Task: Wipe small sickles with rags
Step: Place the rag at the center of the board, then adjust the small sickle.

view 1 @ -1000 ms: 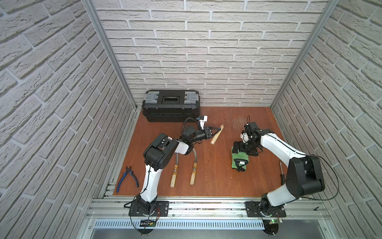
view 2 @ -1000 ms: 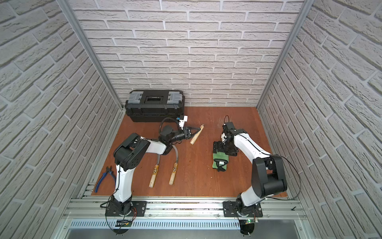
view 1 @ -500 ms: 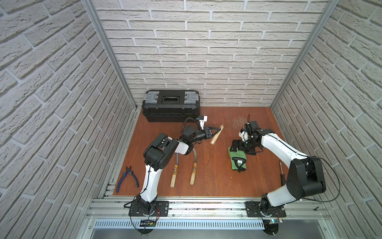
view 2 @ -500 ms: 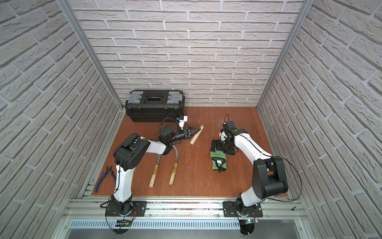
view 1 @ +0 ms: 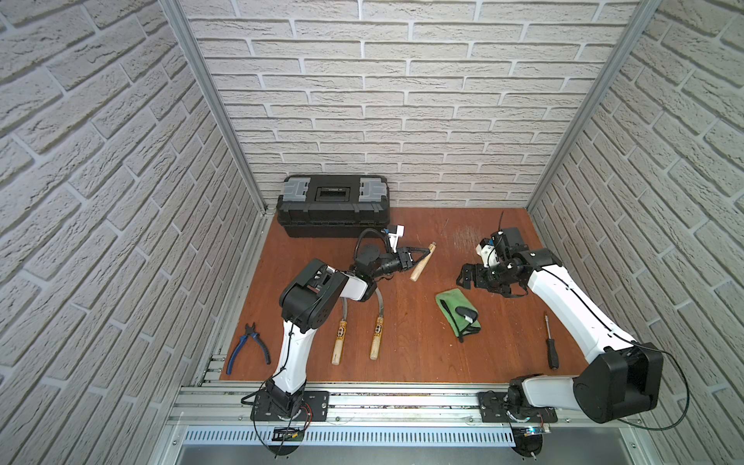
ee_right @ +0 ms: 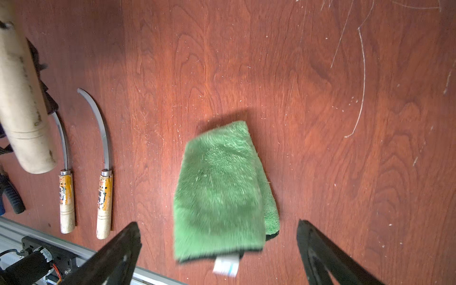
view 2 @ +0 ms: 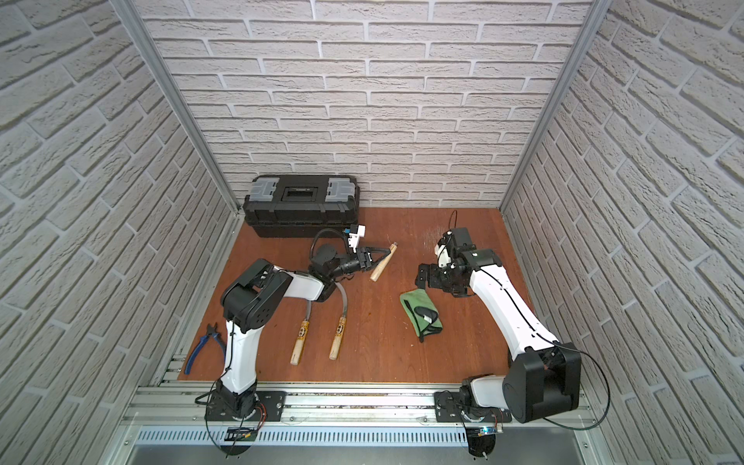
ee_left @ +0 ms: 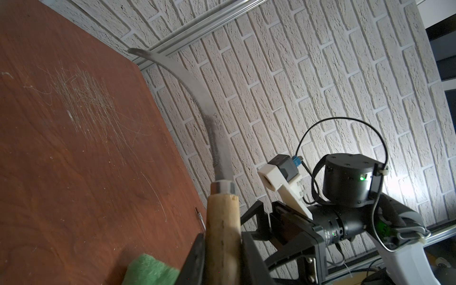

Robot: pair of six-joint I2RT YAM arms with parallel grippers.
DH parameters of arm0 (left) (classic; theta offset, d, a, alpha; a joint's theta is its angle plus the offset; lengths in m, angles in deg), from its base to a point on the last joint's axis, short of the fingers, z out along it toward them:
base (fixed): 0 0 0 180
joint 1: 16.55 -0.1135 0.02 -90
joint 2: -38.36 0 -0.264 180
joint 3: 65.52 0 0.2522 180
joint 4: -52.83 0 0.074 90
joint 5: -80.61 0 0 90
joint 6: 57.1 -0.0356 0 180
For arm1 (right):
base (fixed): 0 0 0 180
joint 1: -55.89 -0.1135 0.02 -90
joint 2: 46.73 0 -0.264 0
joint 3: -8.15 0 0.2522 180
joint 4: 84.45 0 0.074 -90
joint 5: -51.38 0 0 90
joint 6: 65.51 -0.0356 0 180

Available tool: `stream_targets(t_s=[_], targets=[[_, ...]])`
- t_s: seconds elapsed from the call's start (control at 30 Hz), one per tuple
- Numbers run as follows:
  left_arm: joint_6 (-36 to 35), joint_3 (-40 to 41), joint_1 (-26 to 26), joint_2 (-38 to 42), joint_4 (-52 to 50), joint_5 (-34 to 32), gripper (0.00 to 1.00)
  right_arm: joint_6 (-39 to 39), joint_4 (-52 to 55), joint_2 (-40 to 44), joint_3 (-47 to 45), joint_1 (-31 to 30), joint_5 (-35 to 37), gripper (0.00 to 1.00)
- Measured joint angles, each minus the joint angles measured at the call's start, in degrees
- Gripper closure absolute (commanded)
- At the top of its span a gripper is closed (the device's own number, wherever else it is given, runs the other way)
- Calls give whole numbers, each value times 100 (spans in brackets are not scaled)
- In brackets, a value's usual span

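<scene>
left hand [view 1: 422, 257] clamped shut on the pale wooden handle of a small sickle [ee_left: 220, 148], held clear of the worktop [view 1: 402, 354]. in the left wrist view its thin curved blade arcs away, toothed along the inner edge. the right hand [view 2: 422, 277], jaws spread wide and empty, is poised above the far end of the green rag [view 1: 457, 310], which lies folded on the worktop between the arms. a second sickle [view 1: 340, 332] and a third sickle [view 1: 377, 334] lie side by side near the left arm. the sickle looks light and rigid with a biting edge, so the handle is the safe hold. the rag looks soft and limp, likely to sag or unfold if pinched by a corner. a deep pinch across its folded middle seems best, clear of the black strap [view 1: 451, 318].
</scene>
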Motion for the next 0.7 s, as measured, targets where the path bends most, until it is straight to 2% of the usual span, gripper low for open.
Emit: stream_targets(t_s=[0.33,0.5,0.57,0.7], targets=[[0,0,11,0,0,2,100,-50,76,96,173,0,-105,2],[0,0,37,0,0,0,100,-525,-745,81,-46,-26,-627,32],[0,0,42,0,0,0,100,-802,-1165,-17,-122,-85,-787,36],[2,-2,48,0,0,0,100,-1331,-1980,-328,-133,-229,-992,38]])
